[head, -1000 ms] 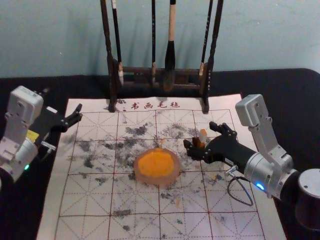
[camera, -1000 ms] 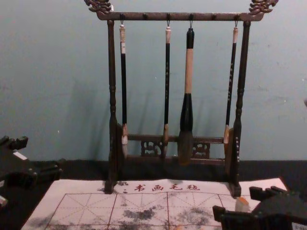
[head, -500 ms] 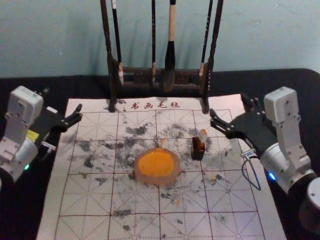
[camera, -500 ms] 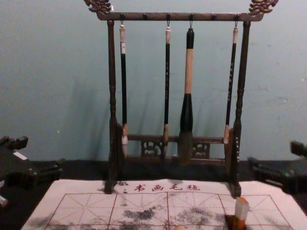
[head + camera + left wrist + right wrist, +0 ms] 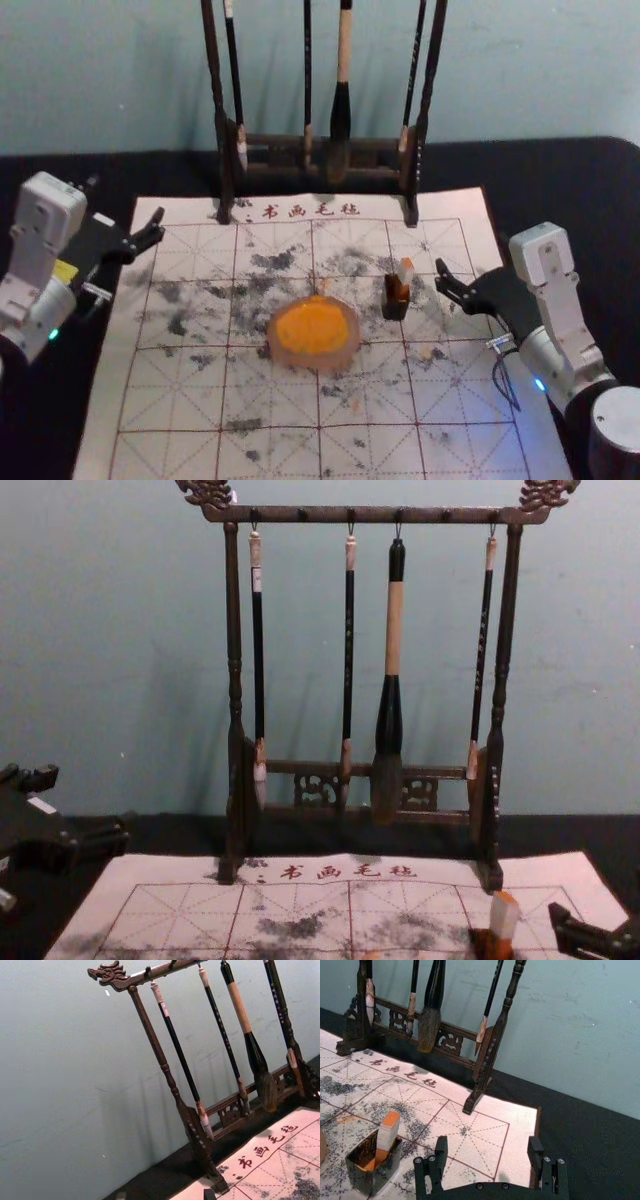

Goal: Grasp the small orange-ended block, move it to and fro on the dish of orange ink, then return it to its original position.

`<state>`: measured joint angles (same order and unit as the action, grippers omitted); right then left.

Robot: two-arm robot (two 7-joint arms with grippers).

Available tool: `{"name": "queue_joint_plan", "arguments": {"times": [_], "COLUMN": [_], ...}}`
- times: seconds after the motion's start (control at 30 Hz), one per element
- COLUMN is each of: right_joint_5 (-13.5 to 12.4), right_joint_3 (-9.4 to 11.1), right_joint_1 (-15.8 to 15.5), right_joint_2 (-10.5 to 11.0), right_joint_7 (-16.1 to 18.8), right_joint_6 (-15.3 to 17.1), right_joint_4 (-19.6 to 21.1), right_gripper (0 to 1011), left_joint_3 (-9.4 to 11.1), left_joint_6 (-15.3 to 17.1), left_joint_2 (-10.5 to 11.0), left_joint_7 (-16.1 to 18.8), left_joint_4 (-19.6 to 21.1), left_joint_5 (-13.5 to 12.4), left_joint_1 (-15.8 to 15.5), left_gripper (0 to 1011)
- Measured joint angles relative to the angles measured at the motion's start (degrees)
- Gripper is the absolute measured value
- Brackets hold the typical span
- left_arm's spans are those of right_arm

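My right gripper (image 5: 478, 258) stands open to the right of the small dark box (image 5: 395, 303), apart from it; in the right wrist view, nothing is between the fingers of the right gripper (image 5: 487, 1152). The orange-ended block (image 5: 405, 270) stands in that box, leaning slightly, its orange top and whitish side sticking out, its lower part hidden by the box wall. In the right wrist view the block (image 5: 388, 1130) rests against the box's edge. The round dish of orange ink (image 5: 313, 330) lies left of the box. My left gripper (image 5: 124, 206) is parked open at the mat's left edge.
A wooden rack (image 5: 355, 770) with several hanging brushes stands at the back of the white gridded mat (image 5: 270, 400), against the wall. Black cloth (image 5: 560, 190) surrounds the mat.
My right gripper has let go at the block and box, withdrawn to the right, then come slightly nearer the front. Block and box remain standing where they were. The left arm is still.
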<state>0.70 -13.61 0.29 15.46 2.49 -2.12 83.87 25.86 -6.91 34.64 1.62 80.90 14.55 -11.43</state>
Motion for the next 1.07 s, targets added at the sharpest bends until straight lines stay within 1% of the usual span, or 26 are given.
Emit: {"name": "queue_joint_plan", "arguments": {"times": [1.07], "right_joint_5": [-0.4], "right_joint_3": [0.0], "right_joint_1": [0.0], "right_joint_2": [0.2], "right_joint_7": [0.1], "right_joint_6": [-0.1], "right_joint_4": [0.6], "right_gripper": [1002], "left_joint_3": [0.0], "left_joint_6": [0.0], "left_joint_2": [0.0], "left_joint_7": [0.0], "left_joint_4": [0.0], "left_joint_5": [0.0], "left_joint_1": [0.0], "left_gripper": [1001]}}
